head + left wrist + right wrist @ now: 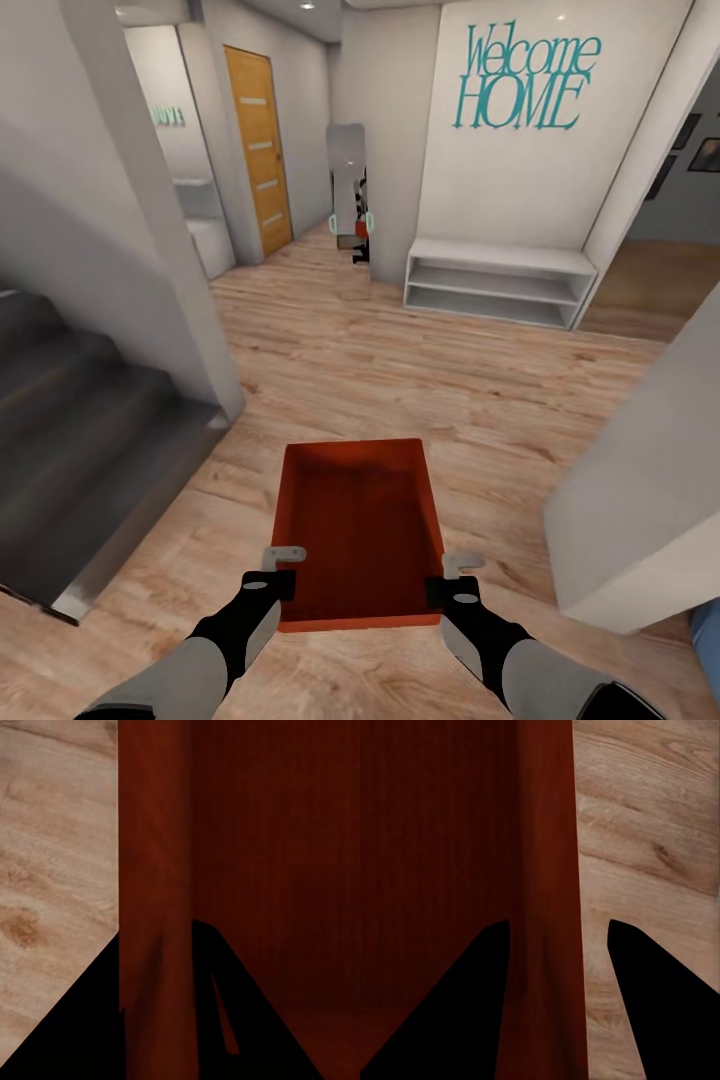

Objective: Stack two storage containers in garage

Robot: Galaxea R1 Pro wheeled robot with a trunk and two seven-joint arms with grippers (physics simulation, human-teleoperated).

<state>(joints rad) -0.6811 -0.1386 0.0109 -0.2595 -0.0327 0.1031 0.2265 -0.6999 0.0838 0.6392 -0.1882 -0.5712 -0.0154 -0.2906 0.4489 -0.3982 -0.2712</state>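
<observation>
1. The orange-red storage container point(360, 530) is carried at 6 o'clock over the wood-plank floor point(450, 380).
2. The left gripper point(284, 568) and right gripper point(448, 578) each pinch a side wall.
3. Thin-wall grips could slip; the staircase point(80, 450) at 9 o'clock and white wall corner point(640, 500) at 3 o'clock invite collisions.

One orange-red bin point(360, 530) is at 6 o'clock in the head view. Two grippers are at its near corners: the left gripper point(283, 568) at 7 o'clock and the right gripper point(450, 575) at 5 o'clock. There is one orange door point(259, 150) at 11 o'clock and one white shelf unit point(498, 281) at 1 o'clock (it has two open levels). One mirror point(347, 180) stands at 12 o'clock. Three dark picture frames point(697, 143) hang at 2 o'clock.
</observation>
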